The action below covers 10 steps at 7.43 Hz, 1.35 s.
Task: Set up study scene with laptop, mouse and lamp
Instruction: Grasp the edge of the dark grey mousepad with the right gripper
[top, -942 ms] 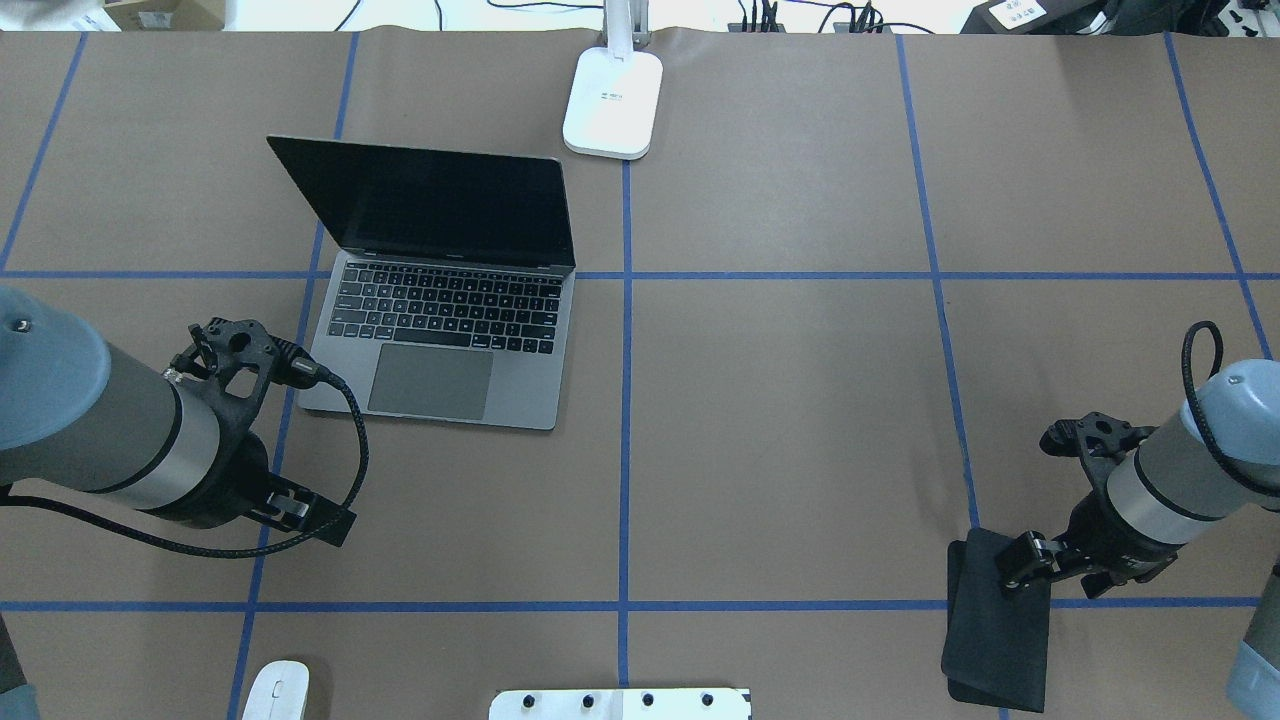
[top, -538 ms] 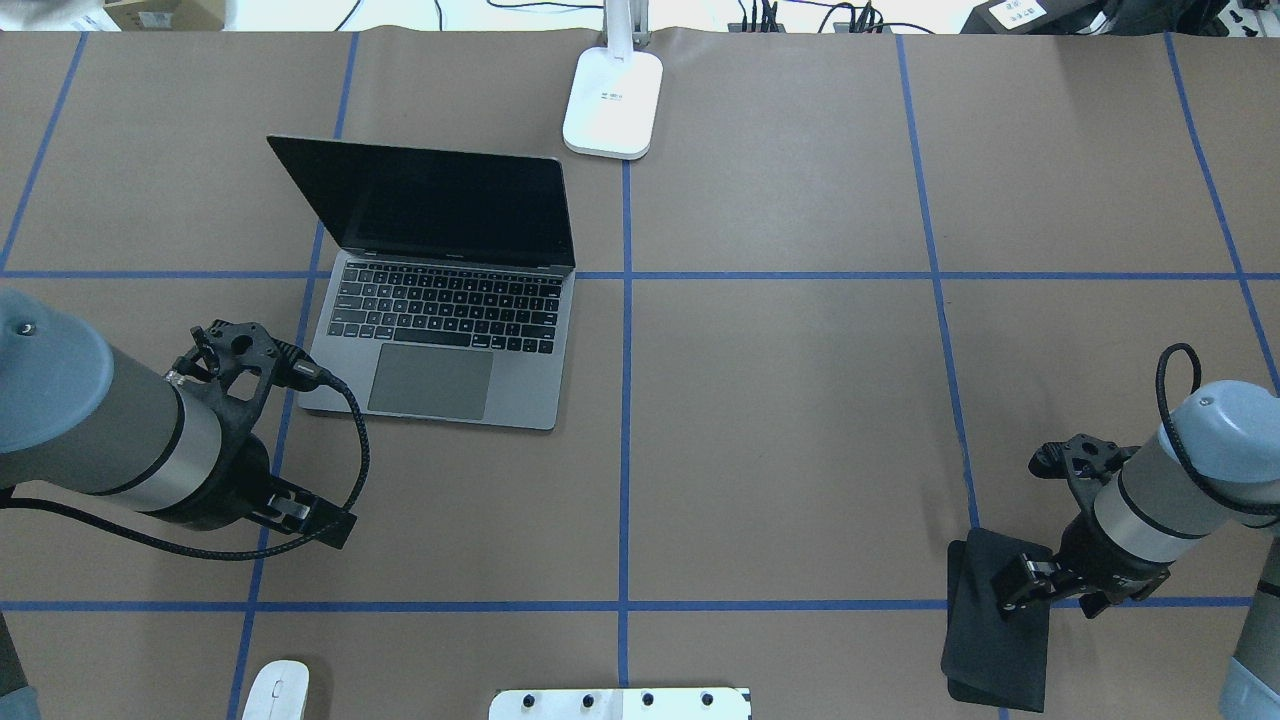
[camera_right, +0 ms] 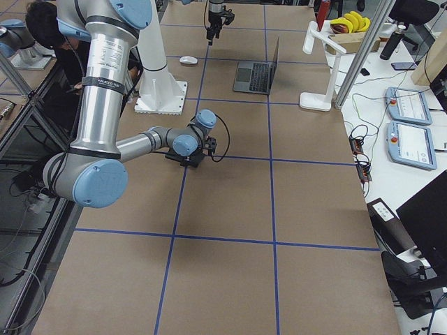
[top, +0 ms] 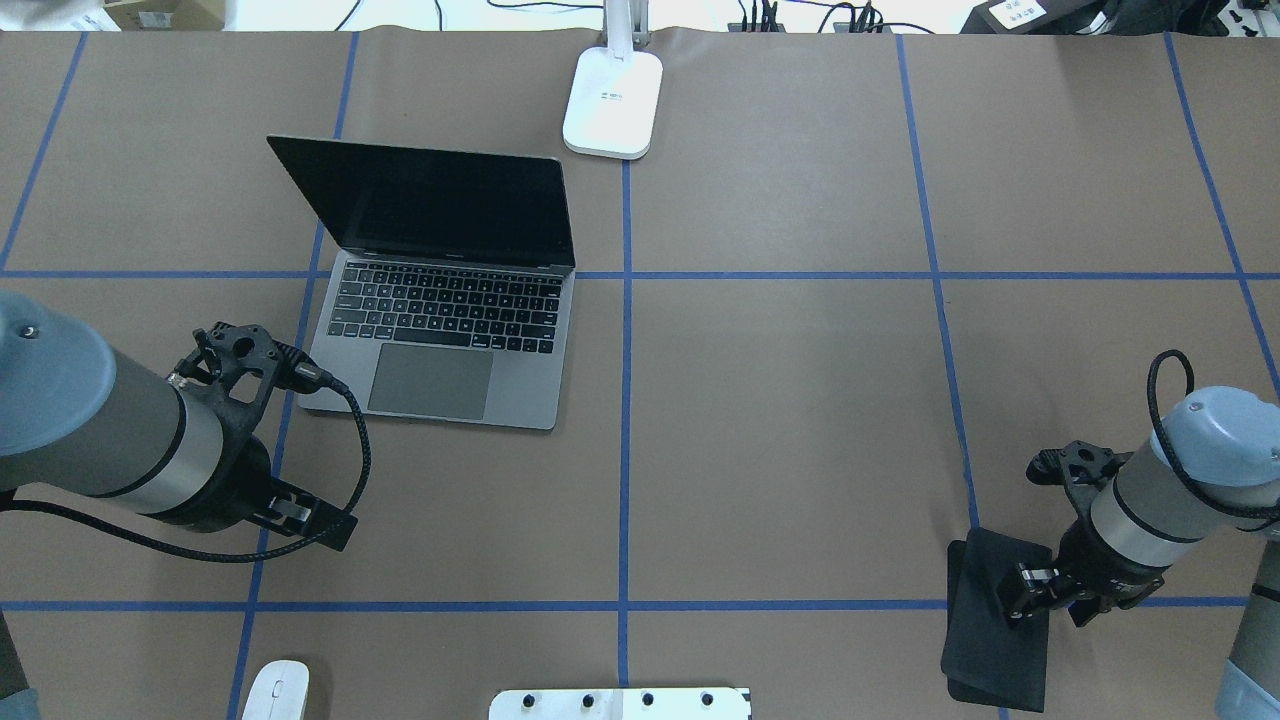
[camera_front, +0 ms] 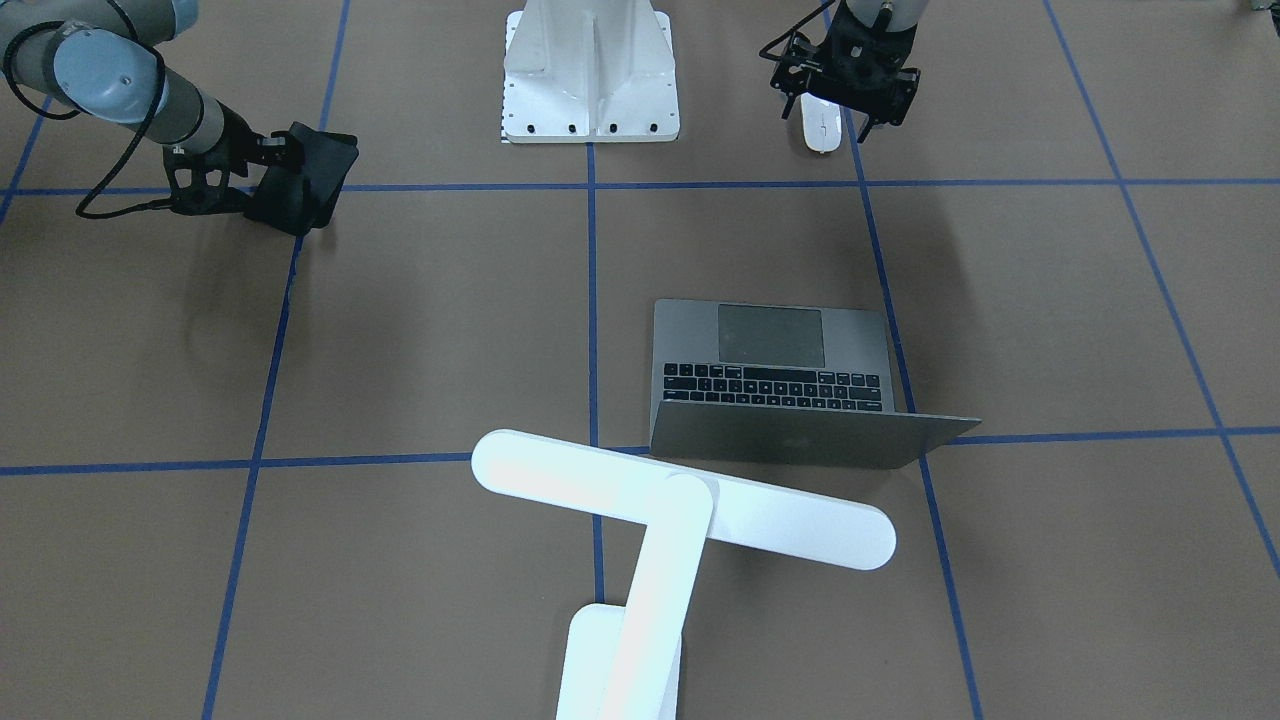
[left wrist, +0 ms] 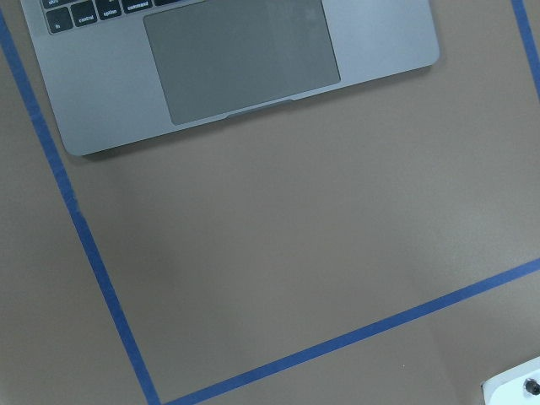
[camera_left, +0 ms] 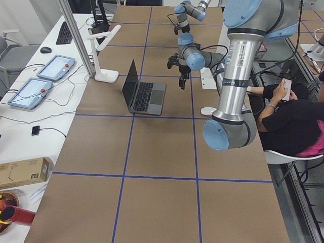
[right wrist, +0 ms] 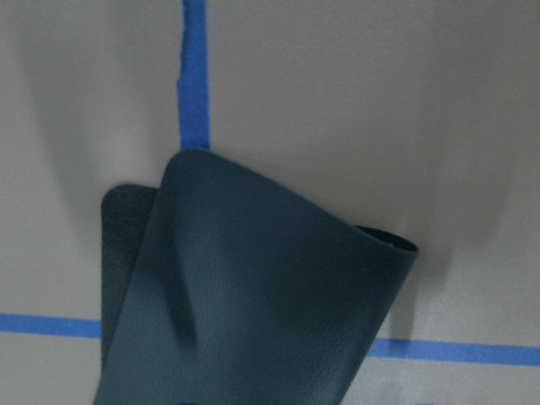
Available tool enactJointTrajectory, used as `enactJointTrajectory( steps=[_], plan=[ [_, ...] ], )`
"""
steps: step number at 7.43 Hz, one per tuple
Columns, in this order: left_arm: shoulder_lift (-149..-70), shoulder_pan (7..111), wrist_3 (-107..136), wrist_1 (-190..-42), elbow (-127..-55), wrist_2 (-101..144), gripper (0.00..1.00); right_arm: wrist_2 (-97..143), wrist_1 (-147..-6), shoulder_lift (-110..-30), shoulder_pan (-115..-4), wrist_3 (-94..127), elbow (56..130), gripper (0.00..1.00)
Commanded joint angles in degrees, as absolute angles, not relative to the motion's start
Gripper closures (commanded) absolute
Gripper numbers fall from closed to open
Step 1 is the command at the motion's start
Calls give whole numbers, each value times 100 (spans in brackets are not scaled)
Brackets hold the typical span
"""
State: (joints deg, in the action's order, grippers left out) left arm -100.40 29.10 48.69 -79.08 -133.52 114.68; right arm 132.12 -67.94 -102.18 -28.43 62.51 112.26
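The laptop (top: 440, 300) stands open on the table's left half, its trackpad in the left wrist view (left wrist: 245, 51). The white mouse (top: 275, 692) lies at the near left edge. The lamp (camera_front: 680, 497) stands at the far middle, its base (top: 613, 100) behind the laptop. My left gripper (top: 300, 515) hangs open and empty above the table between laptop and mouse; in the front view it (camera_front: 840, 110) shows over the mouse (camera_front: 822, 128). My right gripper (top: 1025, 590) is open at the edge of a black pad (top: 990, 650), which is folded over (right wrist: 253, 312).
The white bolted pedestal (top: 620, 703) sits at the near middle edge, its corner in the left wrist view (left wrist: 515, 388). Blue tape lines cross the brown table. A seated person shows beyond the table edge in the left side view (camera_left: 288, 111).
My right arm has drawn back toward the robot's side and down at the black pad's edge. The left arm has barely moved.
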Motion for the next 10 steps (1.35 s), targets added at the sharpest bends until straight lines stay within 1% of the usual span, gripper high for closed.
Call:
enactJointTrajectory(
  steps=[1, 2, 3, 4, 5, 6, 7, 10],
  plan=[
    [-10037, 2900, 4860, -7910, -13351, 11461, 1, 13201, -6803, -10213, -2848, 6249, 11180, 30],
    [-10046, 2883, 4869, -7910, -13359, 11461, 1, 13201, -6811, -10222, -2865, 6249, 11162, 40],
    [-10046, 2874, 4860, -7910, -13359, 11435, 1, 13219, -6812, -10222, -2900, 6249, 11162, 41],
    [-10046, 2874, 4860, -7910, -13359, 11435, 1, 13210, -6820, -10222, -2900, 6249, 11162, 49],
    [-10046, 2874, 4860, -7910, -13359, 11435, 1, 13210, -6829, -10222, -2918, 6249, 11162, 51],
    [-10046, 2874, 4860, -7919, -13359, 11426, 1, 13210, -6838, -10222, -2918, 6249, 11162, 58],
    [-10037, 2874, 4782, -7910, -13359, 11426, 1, 13210, -6838, -10222, -2927, 6240, 11145, 75],
    [-10037, 2883, 4676, -7901, -13368, 11426, 1, 13219, -6847, -10230, -2935, 6232, 11145, 84]
  ],
)
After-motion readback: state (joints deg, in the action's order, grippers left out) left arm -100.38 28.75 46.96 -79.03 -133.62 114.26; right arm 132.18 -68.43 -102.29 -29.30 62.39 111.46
